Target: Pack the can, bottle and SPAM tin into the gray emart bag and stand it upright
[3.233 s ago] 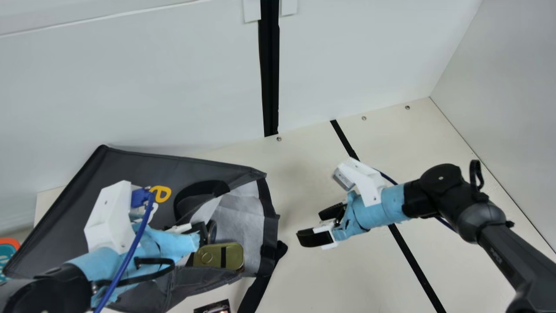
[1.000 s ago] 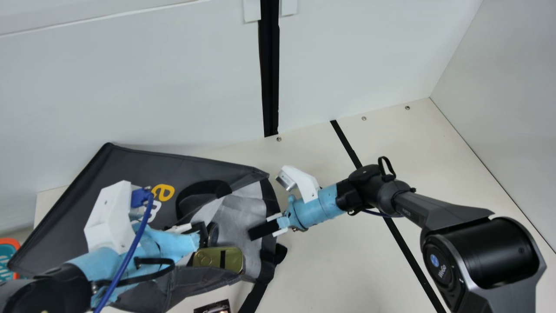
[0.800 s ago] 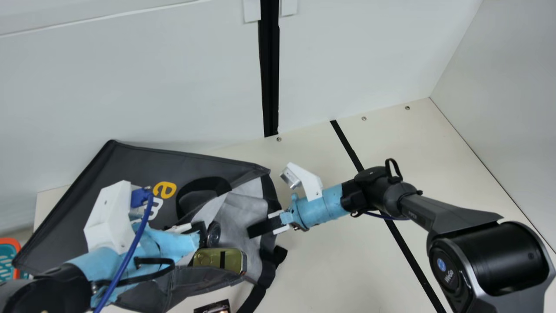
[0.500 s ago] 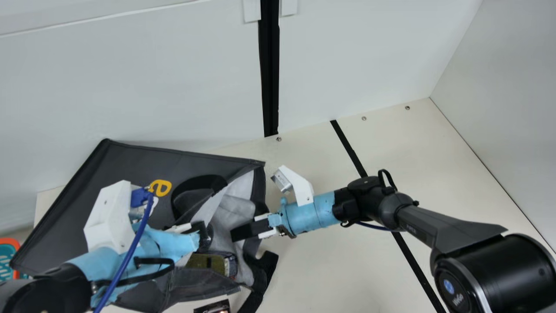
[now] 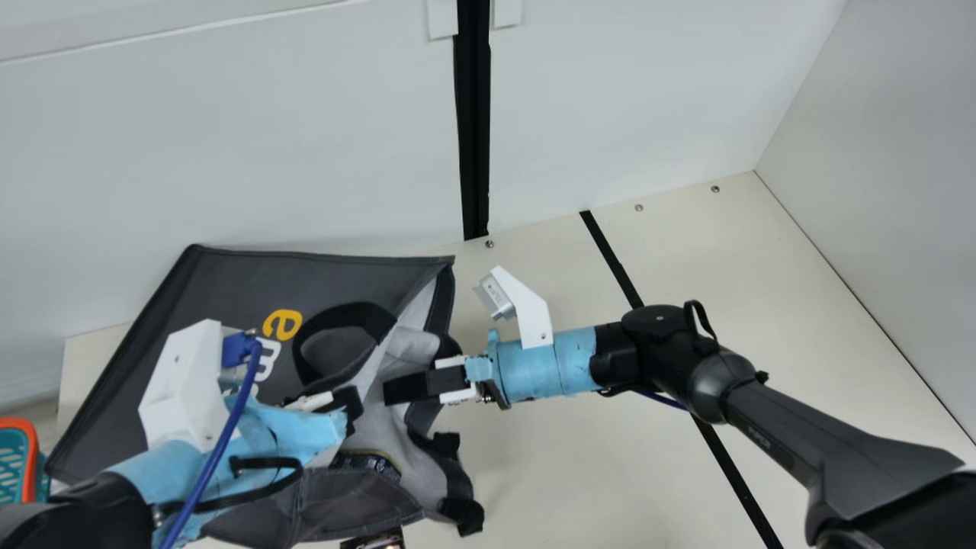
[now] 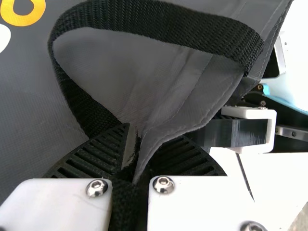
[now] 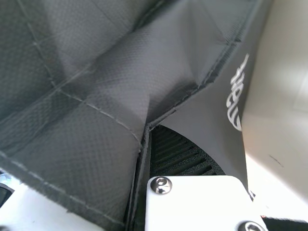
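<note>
Bag (image 5: 229, 286) on its side on table (image 5: 564, 473) — left gripper (image 5: 352, 406) clamped on its rim, right gripper (image 5: 390, 389) pinching its fabric too. SPAM tin (image 5: 374, 462) inside, near the mouth.

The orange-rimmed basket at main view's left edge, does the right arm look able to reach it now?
Probably not: the left arm and the gray bag lie between it and the basket, and the right pincer seems closed on the bag's cloth.
</note>
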